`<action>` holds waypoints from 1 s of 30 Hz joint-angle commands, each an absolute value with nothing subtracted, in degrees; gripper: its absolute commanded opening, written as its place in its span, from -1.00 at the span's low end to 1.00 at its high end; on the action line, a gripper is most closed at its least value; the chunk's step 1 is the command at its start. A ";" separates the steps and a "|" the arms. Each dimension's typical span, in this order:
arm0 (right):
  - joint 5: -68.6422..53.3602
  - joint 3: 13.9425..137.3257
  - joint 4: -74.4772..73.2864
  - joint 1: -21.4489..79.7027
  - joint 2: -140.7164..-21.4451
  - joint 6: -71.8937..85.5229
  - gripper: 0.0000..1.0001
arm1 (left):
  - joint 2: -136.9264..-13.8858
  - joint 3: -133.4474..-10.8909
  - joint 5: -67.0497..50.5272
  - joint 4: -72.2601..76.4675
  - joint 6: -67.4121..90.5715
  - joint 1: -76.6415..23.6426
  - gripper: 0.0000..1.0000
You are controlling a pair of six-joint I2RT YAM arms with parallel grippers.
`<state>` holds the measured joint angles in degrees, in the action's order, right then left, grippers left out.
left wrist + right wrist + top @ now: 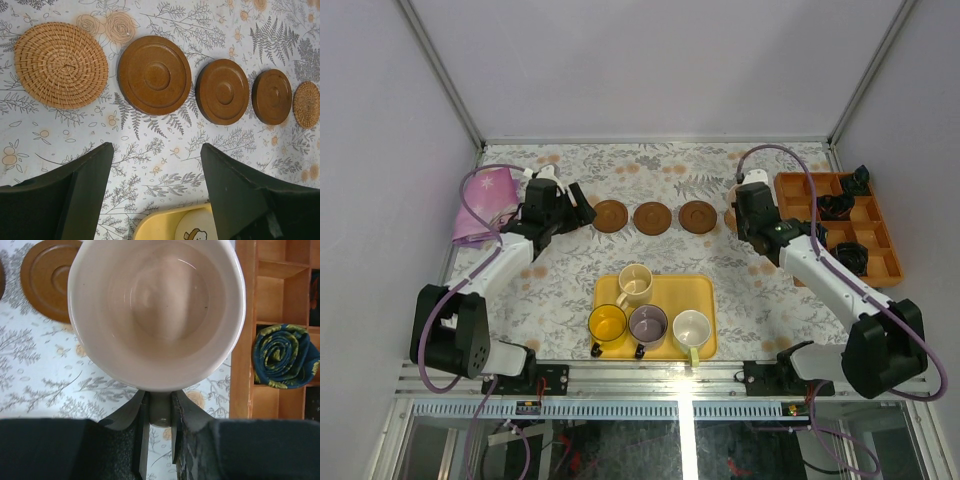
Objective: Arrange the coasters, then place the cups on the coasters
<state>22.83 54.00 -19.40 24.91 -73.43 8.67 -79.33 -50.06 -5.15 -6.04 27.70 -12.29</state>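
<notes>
Walls: plain pale panels (pixel 650 60) are standing on three sides, joining at slim metal corner posts (pixel 440 70).
Table: the table (pixel 745 310) is wearing a grey-and-peach floral cloth (pixel 560 290) edge to edge.
Light: a bright glare (pixel 685 400) is streaking down across the ribbed aluminium rail (pixel 620 410) at the near edge.

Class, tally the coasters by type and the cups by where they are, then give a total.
Woven coasters: 2
Smooth wooden coasters: 3
Cups on the yellow tray: 4
Cup held in the right hand: 1
Total: 10
</notes>
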 commanded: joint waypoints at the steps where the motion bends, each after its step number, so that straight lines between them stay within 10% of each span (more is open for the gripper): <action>1: 21.53 59.38 -9.35 21.22 -74.71 6.93 -1.00 | -80.32 -52.59 -3.26 -3.78 27.53 -12.50 0.41; 30: 5.79 60.52 -2.26 10.07 -90.13 9.80 -1.00 | -83.36 -53.96 -0.03 -4.93 27.43 -11.69 0.41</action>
